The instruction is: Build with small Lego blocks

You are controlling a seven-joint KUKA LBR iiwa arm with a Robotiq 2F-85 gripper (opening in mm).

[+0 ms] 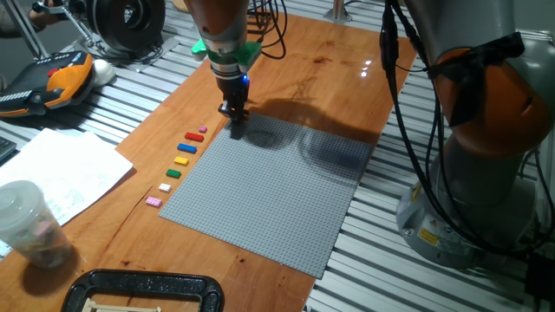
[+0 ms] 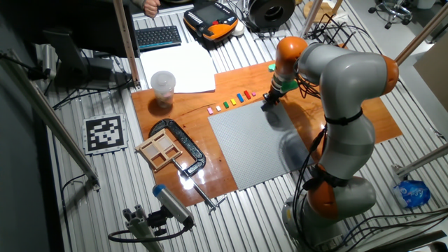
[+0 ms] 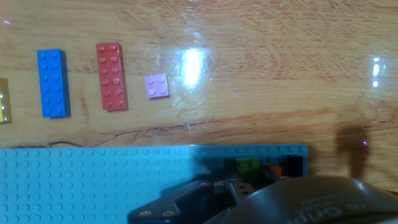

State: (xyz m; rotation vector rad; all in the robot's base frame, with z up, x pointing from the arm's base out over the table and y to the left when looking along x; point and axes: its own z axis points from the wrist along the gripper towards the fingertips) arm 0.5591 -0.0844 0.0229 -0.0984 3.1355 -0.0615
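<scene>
**Gripper at baseplate corner, bricks lined up alongside**

The gripper (image 1: 235,132) is seen pointing down w/ fingertips at the far corner of the grey baseplate (image 1: 269,195), at or just above the studs. In that fixed view the fingers look close together; whether anything is pinched between them can't be told. In the hand view the gripper (image 3: 249,186) is mostly blocked by its own dark housing; a small green piece (image 3: 248,165) and an orange bit (image 3: 274,168) are glimpsed at the baseplate (image 3: 93,180) corner, right by the fingers, but contact vs. grip can't be made out.

The small Lego blocks (image 1: 179,161) are laid in a row on the wooden board (image 1: 329,78), just beside the plate's edge: pink, red, blue, yellow, green, white, pink, back to front order as seen in the fixed view. In the hand view only the pink square (image 3: 156,86), red brick (image 3: 111,76), blue brick (image 3: 51,83) and a sliver of yellow (image 3: 4,101), cut off at the frame edge, are shown; studs are clear there, not elsewhere.

In the other fixed view the row (image 2: 231,103) is tiny, colours still separable. The gripper (image 2: 269,102) is partly hidden by the arm. A plastic cup (image 2: 163,87), a clamp (image 2: 183,145) and a wooden tray (image 2: 160,149) are shown there.
</scene>
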